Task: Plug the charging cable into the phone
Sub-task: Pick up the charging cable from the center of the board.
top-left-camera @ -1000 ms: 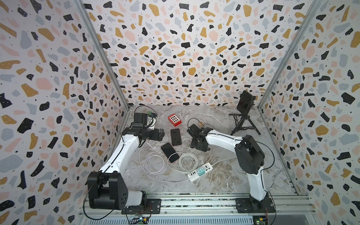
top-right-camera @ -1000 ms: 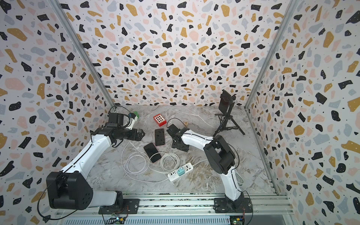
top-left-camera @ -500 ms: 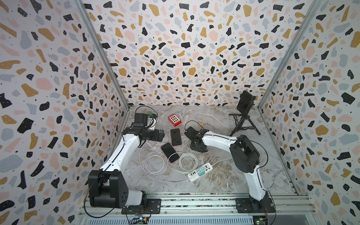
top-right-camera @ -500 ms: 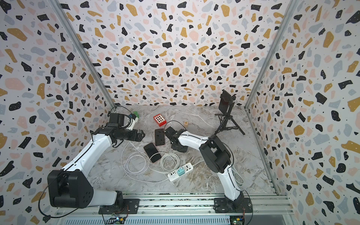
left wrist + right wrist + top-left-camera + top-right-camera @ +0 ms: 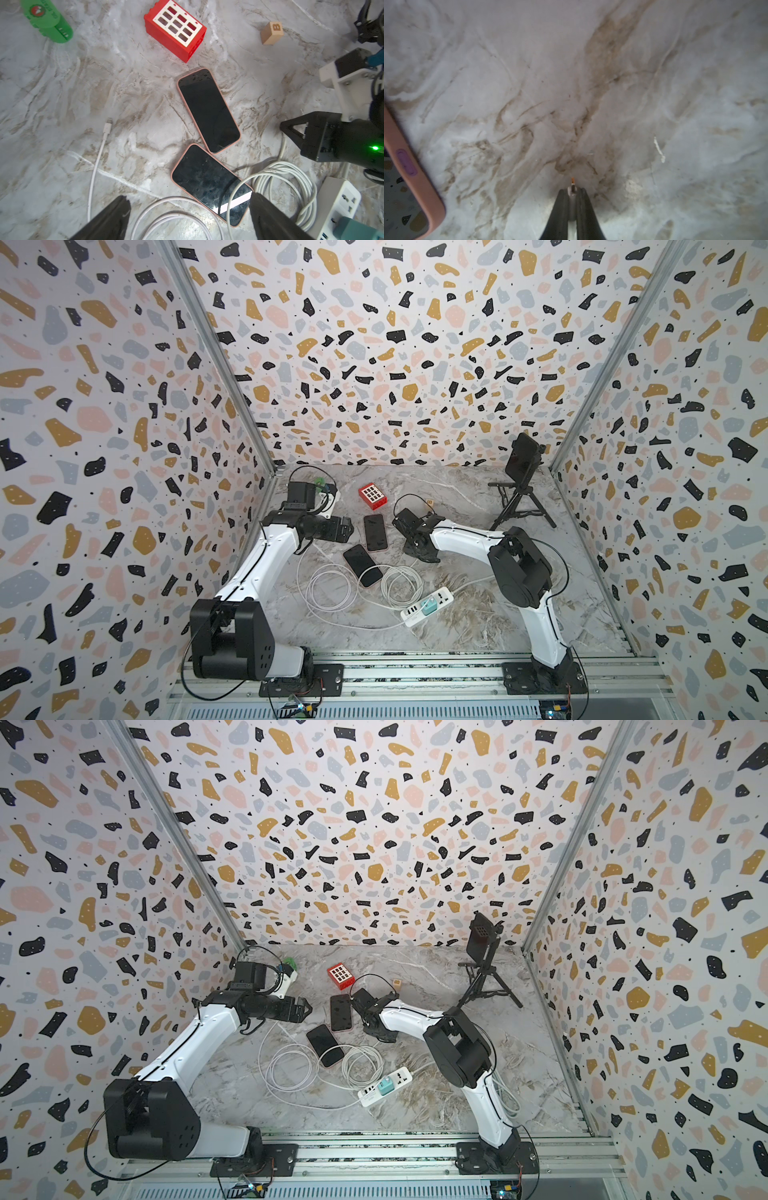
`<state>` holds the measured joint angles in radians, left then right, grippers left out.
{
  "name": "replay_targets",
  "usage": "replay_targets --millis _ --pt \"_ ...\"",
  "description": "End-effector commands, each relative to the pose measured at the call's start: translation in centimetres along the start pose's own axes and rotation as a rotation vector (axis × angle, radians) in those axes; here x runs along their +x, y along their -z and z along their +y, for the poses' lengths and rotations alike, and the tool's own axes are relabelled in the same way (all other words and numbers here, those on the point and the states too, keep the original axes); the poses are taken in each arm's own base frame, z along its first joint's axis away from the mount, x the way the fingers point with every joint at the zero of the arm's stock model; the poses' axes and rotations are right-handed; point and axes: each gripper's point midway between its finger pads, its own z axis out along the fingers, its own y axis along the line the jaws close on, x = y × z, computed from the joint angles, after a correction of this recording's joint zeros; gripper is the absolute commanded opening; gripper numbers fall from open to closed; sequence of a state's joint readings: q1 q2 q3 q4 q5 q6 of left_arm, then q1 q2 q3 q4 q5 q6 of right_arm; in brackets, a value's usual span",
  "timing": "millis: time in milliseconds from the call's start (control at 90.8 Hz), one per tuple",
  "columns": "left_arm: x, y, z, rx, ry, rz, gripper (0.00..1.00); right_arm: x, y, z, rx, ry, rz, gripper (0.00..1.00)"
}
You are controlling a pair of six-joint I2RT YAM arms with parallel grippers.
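Observation:
Two dark-screened phones in pink cases lie side by side mid-table, the farther phone [image 5: 375,532] [image 5: 340,1012] [image 5: 207,110] and the nearer phone [image 5: 362,565] [image 5: 207,180]. White charging cable [image 5: 328,593] [image 5: 280,176] lies coiled around the nearer one. My right gripper [image 5: 415,551] [image 5: 572,190] is low over the marble, just right of the farther phone, shut on the cable's white plug [image 5: 572,188], whose metal tip sticks out ahead. That phone's pink edge [image 5: 409,166] shows beside it. My left gripper [image 5: 345,529] [image 5: 189,218] hovers open left of the phones, holding nothing.
A second loose plug [image 5: 108,124] lies left of the phones. A white power strip [image 5: 426,605] sits in front. A red box [image 5: 372,495], a wooden block [image 5: 271,32] and a green part [image 5: 47,20] lie behind. A tripod with a phone [image 5: 521,489] stands back right.
My right gripper has closed on the plug and its wrist has shifted slightly left toward the phones. The left arm has hardly moved.

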<state>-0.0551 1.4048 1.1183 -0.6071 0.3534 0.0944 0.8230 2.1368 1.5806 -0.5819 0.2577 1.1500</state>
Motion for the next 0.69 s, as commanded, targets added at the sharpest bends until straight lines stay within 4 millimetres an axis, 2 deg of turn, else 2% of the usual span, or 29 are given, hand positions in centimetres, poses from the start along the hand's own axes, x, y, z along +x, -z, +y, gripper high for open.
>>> replay_targets --millis 0,121,286,463,562,683 --pt "-0.2 0.1 -1.8 0.115 -0.009 -0.01 0.94 -3.0 4.1 2.3 -0.126 0.013 -0.092 0.07" --pt "-0.2 0.2 -3.3 0.206 -0.004 -0.013 0.94 -4.0 6.3 3.8 -0.217 0.04 -0.121 0.09" --pt "-0.4 0.7 -5.5 0.341 -0.004 -0.033 0.94 -4.4 8.4 5.7 -0.359 0.094 -0.138 0.1" --pt "-0.5 1.4 -7.9 0.497 -0.006 -0.054 0.93 -3.4 10.5 9.0 -0.606 0.236 -0.131 0.12" --pt "-0.6 1.7 -8.6 0.554 -0.005 -0.061 0.92 -3.1 11.5 9.4 -0.679 0.297 -0.136 0.12" --pt "-0.6 1.8 -8.9 0.572 -0.008 -0.061 0.91 -3.9 13.6 9.6 -0.755 0.349 -0.167 0.12"
